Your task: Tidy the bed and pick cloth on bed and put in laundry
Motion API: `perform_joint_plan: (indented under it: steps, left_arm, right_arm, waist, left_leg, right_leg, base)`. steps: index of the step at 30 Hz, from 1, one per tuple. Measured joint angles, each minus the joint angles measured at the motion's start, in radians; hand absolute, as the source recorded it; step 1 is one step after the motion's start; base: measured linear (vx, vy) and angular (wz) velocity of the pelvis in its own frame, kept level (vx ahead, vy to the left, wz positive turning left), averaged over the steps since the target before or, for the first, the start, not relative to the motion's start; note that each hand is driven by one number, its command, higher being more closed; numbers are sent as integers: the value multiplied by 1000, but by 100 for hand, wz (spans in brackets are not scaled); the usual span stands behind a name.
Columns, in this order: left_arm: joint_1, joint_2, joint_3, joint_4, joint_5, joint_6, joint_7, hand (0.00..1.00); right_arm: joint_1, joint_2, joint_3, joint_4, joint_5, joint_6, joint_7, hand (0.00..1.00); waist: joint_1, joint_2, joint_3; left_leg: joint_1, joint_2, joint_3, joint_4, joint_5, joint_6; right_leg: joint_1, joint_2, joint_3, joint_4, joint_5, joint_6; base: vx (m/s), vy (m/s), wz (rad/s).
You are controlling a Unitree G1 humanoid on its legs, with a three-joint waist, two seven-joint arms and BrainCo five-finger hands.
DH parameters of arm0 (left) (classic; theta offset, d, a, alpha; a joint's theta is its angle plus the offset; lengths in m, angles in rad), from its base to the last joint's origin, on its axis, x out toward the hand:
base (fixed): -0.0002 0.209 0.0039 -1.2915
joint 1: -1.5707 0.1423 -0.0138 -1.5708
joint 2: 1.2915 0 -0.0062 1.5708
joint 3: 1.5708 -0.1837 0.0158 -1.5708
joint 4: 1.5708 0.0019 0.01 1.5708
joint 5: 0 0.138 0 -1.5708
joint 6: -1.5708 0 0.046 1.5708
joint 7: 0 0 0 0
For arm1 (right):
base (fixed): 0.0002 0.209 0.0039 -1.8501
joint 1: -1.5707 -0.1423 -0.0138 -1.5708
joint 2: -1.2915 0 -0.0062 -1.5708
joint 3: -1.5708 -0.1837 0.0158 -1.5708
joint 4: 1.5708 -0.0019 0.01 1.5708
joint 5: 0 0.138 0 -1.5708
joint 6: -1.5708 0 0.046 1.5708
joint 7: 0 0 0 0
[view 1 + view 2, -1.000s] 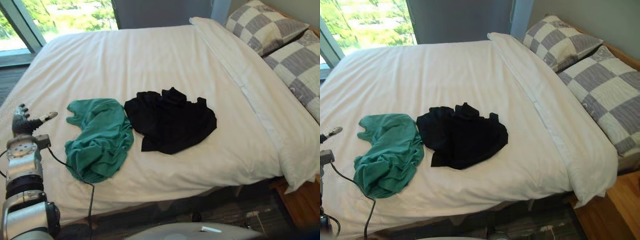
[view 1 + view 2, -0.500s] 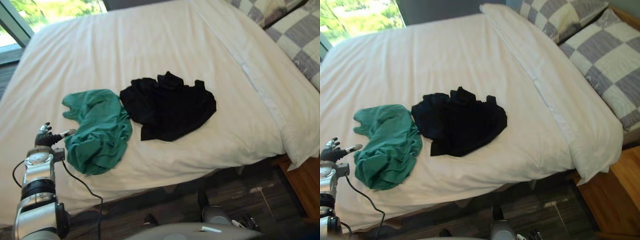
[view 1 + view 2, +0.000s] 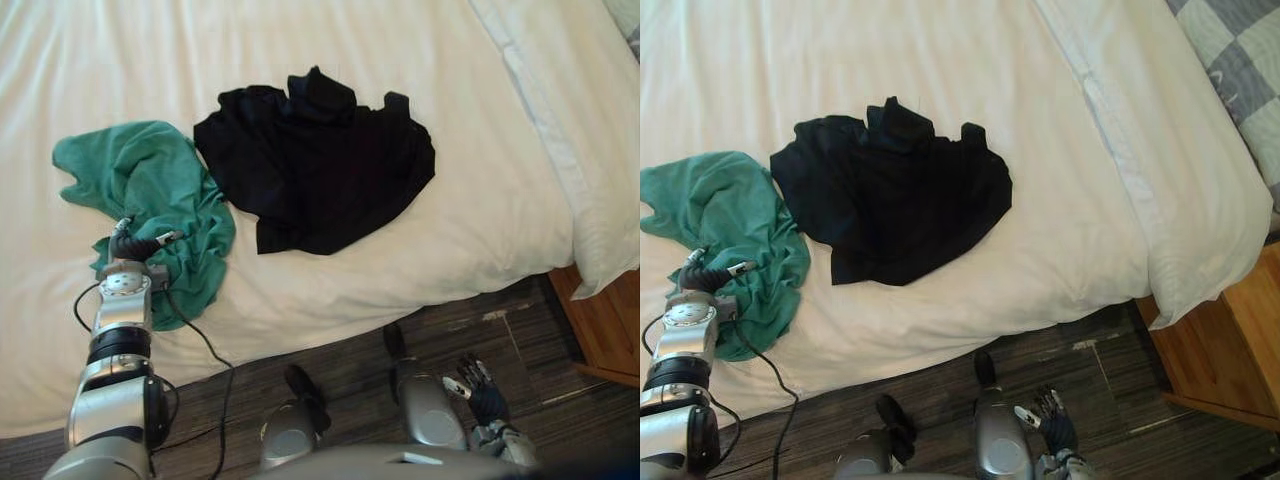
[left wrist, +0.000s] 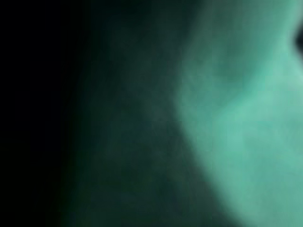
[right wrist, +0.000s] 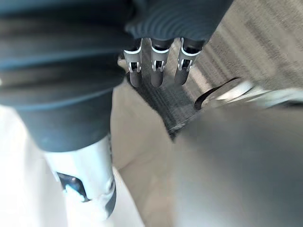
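Observation:
A crumpled green cloth [image 3: 150,185] lies on the white bed [image 3: 380,40] near its front left edge. A black cloth [image 3: 315,165] is spread beside it, touching its right side. My left hand [image 3: 135,245] rests on the lower part of the green cloth, fingers and thumb spread and not closed on it. In the left wrist view the green cloth [image 4: 246,123] is very close to the camera. My right hand [image 3: 478,385] hangs low over the floor in front of the bed, its fingers [image 5: 158,71] straight and empty.
A folded-back white cover [image 3: 590,130] runs along the bed's right side, with a checkered pillow [image 3: 1240,50] beyond it. A wooden nightstand [image 3: 605,320] stands at the bed's right corner. Dark wood floor [image 3: 500,330] lies in front of the bed.
The camera has tipped down and moved closer to the bed. My left hand has gone down from over the bare sheet onto the green cloth. My right hand has come into sight low down.

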Motion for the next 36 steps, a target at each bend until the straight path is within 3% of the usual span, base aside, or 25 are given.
perform_joint_plan:
  steps: [5, 10, 12, 16, 20, 22, 27, 30, 33, 36]
  left_arm:
    - [49, 3, -111, -25, 87, -64, -17, 100]
    - [220, -3, -216, -169, 59, -108, -29, 100]
    - [283, -6, -230, -212, 17, -122, -30, 100]
    - [418, -43, -253, -260, -29, -151, -53, 100]
    - [498, -73, -251, -270, -104, -154, -131, 100]
    - [534, -96, -236, -273, -137, -156, -185, 100]
    - [583, -169, -193, -273, -180, -173, -253, 100]
    - [632, -213, -176, -273, -183, -180, -285, 100]
    - [651, -250, -173, -262, -183, -189, -295, 100]
    - [676, -263, -174, -128, -178, -158, -288, 100]
  right_arm:
    - [1, 2, 43, -70, -1, -35, -39, 0]
    - [1, -8, 67, -369, -55, -76, -211, 0]
    - [1, -13, 56, -441, -102, -41, -282, 0]
    - [11, -13, -30, -449, -137, 140, -415, 0]
    - [15, -20, -143, -492, -193, 246, -492, 0]
    - [3, -68, -208, -578, -228, 285, -489, 0]
    - [-102, -206, -223, -649, -320, 339, -422, 0]
    - [-194, -253, -171, -635, -367, 375, -390, 0]
    - [-291, -297, -93, -554, -406, 419, -390, 0]
    - [-418, -309, 2, -486, -406, 464, -393, 0]
  waist:
    - [17, -7, 6]
    - [16, -17, -2]
    - [16, -26, -19]
    - [8, -36, -104]
    - [6, -35, -160]
    - [6, -31, -175]
    - [22, -38, -207]
    - [32, -31, -232]
    - [72, -34, -230]
    - [79, -58, -203]
  left_leg:
    - [14, -2, 3, 13, -15, 1]
    - [65, -17, -1, 7, -31, 2]
    - [84, -24, -6, -6, -32, 1]
    - [127, -44, -42, -39, -32, 1]
    - [155, -56, -94, -53, -32, 2]
    - [176, -60, -122, -78, -32, 2]
    - [168, -75, -179, -95, -24, 9]
    - [149, -81, -216, -100, -15, 15]
    - [141, -86, -241, -124, 6, 18]
    - [99, -87, -276, -136, 30, 21]
  right_leg:
    - [21, -5, 5, -2, -1, 4]
    - [81, -17, 4, -22, -7, 17]
    - [106, -21, 2, -44, -2, 25]
    - [178, -38, -25, -100, 1, 31]
    - [228, -53, -50, -119, -5, 40]
    - [250, -55, -70, -122, -9, 44]
    - [262, -72, -110, -123, -15, 47]
    - [261, -81, -139, -124, -16, 47]
    - [257, -83, -159, -125, -16, 47]
    - [233, -85, -191, -124, -14, 45]
  base:
    - [0, 9, -2]
    - [21, 36, -2]
    - [50, 30, 3]
    - [84, 31, 15]
    - [61, 21, 19]
    - [17, 7, 25]
    - [-44, -5, 27]
    - [-34, -14, 31]
    - [-33, -15, 25]
    - [-29, -32, 33]
